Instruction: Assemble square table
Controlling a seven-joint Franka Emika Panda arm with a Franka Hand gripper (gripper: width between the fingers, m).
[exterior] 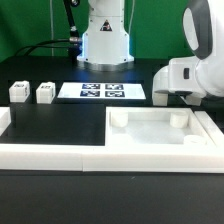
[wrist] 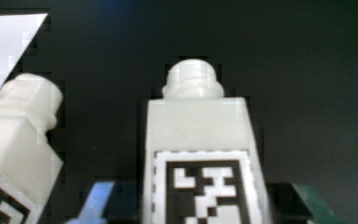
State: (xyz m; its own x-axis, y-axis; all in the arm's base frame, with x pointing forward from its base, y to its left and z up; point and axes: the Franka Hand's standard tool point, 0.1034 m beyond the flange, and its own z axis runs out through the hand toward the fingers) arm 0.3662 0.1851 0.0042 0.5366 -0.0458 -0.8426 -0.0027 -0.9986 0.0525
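Observation:
The white square tabletop [exterior: 160, 132] lies tray-side up at the front of the exterior view's right. Two small white tagged legs [exterior: 17, 92] [exterior: 45, 92] stand at the left. My gripper [exterior: 172, 98] is low behind the tabletop's far right corner. In the wrist view my gripper [wrist: 202, 208] is closed on a tagged leg, with one finger [wrist: 105, 200] on each side of it. A second leg [wrist: 19, 140] stands right beside it. The hand hides part of both of these legs in the exterior view.
The marker board [exterior: 103, 91] lies at the middle back, and its corner shows in the wrist view [wrist: 5, 50]. The long low white border wall [exterior: 50, 152] runs along the front left. The robot base [exterior: 105, 40] stands at the back.

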